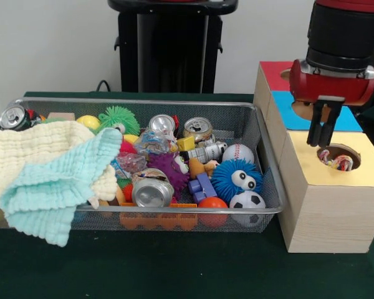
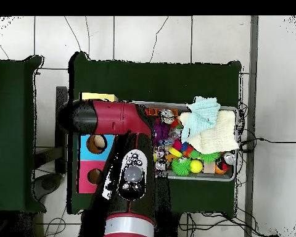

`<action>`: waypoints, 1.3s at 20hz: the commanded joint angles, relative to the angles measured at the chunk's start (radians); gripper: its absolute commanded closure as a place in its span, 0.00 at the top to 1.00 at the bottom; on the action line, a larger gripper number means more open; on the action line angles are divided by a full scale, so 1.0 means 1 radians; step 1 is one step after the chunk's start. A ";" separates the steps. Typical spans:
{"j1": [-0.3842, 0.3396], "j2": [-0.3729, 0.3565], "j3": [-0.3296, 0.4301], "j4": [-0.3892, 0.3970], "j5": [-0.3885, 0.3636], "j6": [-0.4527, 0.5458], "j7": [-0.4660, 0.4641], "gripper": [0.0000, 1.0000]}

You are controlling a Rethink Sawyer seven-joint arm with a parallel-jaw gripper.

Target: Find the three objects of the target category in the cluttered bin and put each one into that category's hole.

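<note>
Hovering above the yellow-topped pale wooden box's round hole (image 1: 338,156), empty jaws nearly together; a multicoloured knotted rope toy (image 1: 336,160) lies inside.

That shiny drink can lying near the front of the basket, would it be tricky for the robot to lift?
Probably light, since the can looks dented and open. Its smooth metal may slip between fingers. Lying on its side among toys, it would likely roll if nudged.

The setting was a robotics lab: a red and black arm (image 2: 113,117) on a pedestal (image 1: 172,47), a green-covered table (image 1: 174,268), white tiled floor (image 2: 144,37), loose cables (image 2: 261,141).
</note>
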 commanded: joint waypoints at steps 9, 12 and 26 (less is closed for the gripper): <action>-0.042 0.027 0.101 0.172 0.016 -0.040 0.128 0.00; -0.031 0.036 0.106 0.176 0.016 -0.049 0.136 0.00; 0.048 0.050 0.066 0.167 0.044 -0.072 0.232 0.00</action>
